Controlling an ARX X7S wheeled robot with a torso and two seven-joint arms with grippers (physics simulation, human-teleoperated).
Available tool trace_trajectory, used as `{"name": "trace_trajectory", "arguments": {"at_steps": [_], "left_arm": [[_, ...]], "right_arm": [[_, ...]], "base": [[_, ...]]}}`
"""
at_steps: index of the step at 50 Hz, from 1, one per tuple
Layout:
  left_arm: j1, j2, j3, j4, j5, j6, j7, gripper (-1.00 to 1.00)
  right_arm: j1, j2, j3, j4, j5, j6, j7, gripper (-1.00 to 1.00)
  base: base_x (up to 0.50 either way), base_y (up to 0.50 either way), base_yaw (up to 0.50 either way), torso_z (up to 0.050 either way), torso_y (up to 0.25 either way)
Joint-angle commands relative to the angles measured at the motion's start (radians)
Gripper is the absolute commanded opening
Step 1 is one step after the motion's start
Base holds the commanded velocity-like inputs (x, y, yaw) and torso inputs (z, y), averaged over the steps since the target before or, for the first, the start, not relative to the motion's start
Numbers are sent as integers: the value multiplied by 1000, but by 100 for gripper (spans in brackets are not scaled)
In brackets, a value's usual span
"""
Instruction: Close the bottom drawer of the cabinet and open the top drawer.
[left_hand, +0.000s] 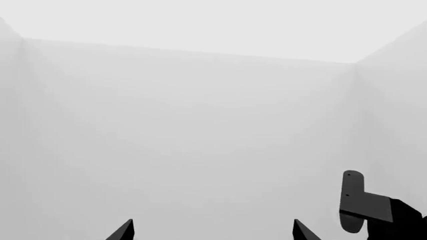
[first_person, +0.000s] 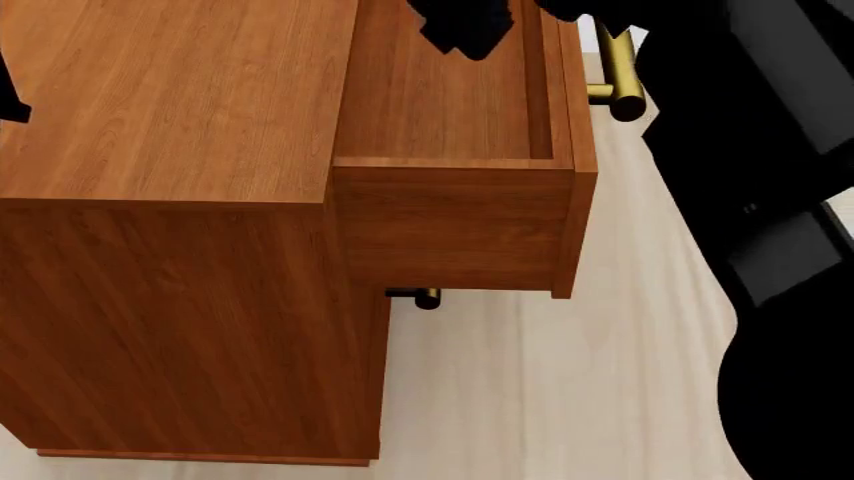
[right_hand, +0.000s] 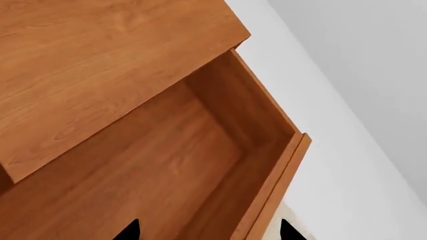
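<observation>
- The cabinet (first_person: 174, 200) is the biggest thing here, a boxy reddish-brown block standing on a pale floor (first_person: 561, 400). In the head view it lies mostly to the left of the right pincer (first_person: 467, 25).
- The top drawer (first_person: 454, 150) is pulled well out, its empty box directly under the right pincer. Its brass handle (first_person: 617, 75) sits just beyond the pincer, on the drawer's front.
- The right wrist view looks straight down into that drawer (right_hand: 167, 165). Two dark fingertips (right_hand: 130, 231) show with a gap between them, so the right pincer reads as apart and holding nothing.
- The left pincer (left_hand: 213, 232) faces only blank grey walls, well away from the cabinet. Its tips stand apart and grip nothing.
- The bottom drawer is hidden under the open one, so I cannot tell whether it is shut. Only a small brass handle end (first_person: 424, 298) pokes out below, close against the cabinet front; which drawer it belongs to is unclear.
- Risk: withdrawing the right pincer carelessly could catch the drawer's front wall or handle and nudge the top drawer back in.
- Risk: assuming the bottom drawer is shut without a clear look could leave half the task undone.
</observation>
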Motion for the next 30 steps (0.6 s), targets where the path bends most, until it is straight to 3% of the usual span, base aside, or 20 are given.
{"name": "trace_trajectory", "arguments": {"at_steps": [1, 30], "left_arm": [[-1, -2, 1, 0, -1, 1, -2, 100], [-15, -8, 3, 4, -14, -5, -12, 100]], "right_arm": [[-18, 12, -17, -25, -5, 19, -10, 100], [-59, 84, -60, -149, -3, 105, -12, 100]], "base": [[0, 0, 0, 0, 0], [0, 0, 0, 0, 0]]}}
